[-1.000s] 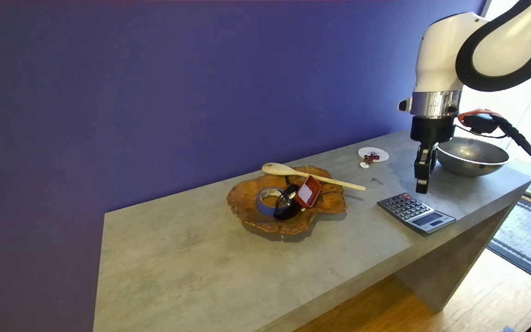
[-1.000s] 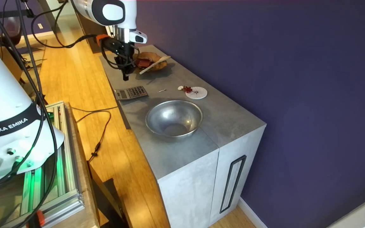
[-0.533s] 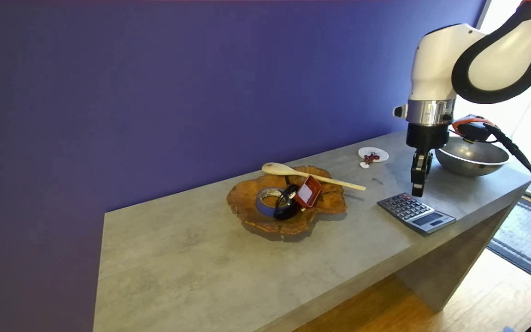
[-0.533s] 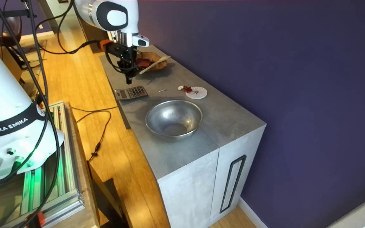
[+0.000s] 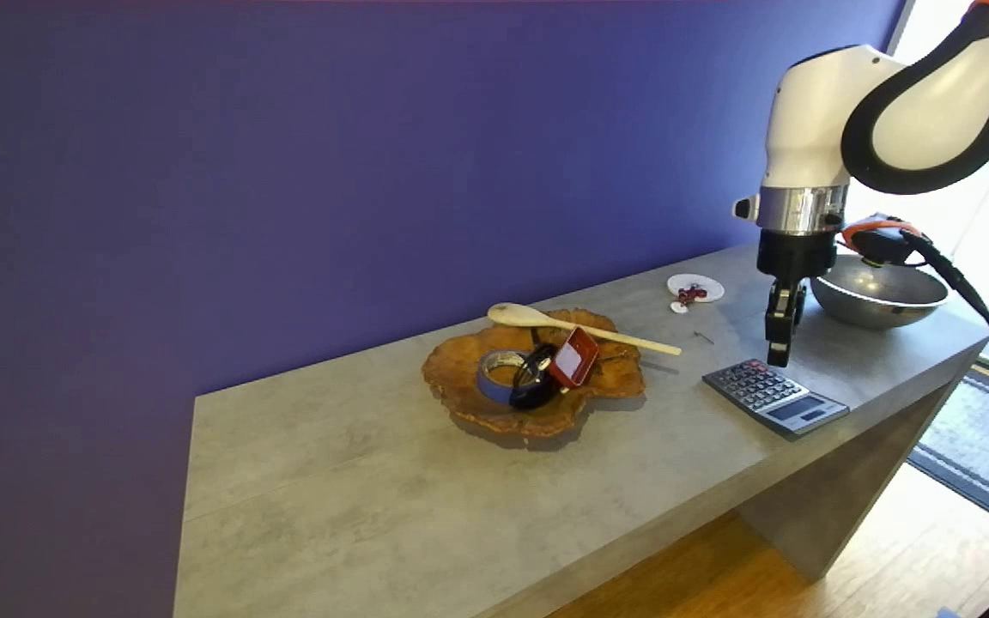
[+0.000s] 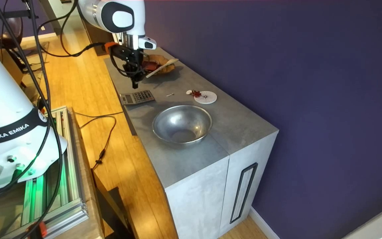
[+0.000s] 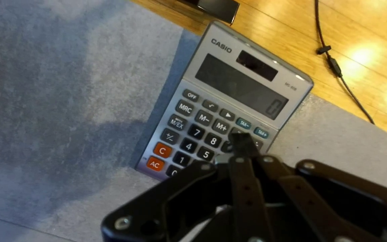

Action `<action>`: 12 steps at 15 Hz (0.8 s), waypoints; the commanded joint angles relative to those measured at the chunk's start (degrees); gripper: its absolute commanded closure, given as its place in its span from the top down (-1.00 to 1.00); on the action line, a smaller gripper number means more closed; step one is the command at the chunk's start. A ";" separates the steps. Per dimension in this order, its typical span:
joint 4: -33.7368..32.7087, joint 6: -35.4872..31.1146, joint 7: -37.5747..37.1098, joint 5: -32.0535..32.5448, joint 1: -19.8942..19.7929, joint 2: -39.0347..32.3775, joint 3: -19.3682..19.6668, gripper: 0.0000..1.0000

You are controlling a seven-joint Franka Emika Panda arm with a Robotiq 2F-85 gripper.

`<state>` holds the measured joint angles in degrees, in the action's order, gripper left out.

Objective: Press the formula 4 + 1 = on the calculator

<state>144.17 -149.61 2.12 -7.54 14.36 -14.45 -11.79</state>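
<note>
– Where's the calc?
– On the grey table, right by the edge. Screen says 0, so prob nothing's pressed yet.
– What could go wrong?
– A miss, b/c the keys sit so close. A hard push might slide it off, too.
– And the gripper?
– Fingers clenched, no gap, holding nothing I can see. They're just above the keys, prob not touching. Metal bowl is near, btw.
</note>
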 commanded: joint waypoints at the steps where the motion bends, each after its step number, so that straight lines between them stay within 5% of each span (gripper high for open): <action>1: 0.47 0.16 -2.60 2.51 -0.58 0.06 0.53 -1.00; 12: -0.02 -0.34 -1.95 1.74 -1.99 -3.86 0.70 -1.00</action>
<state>144.58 -149.57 1.11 -6.34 13.09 -17.04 -10.42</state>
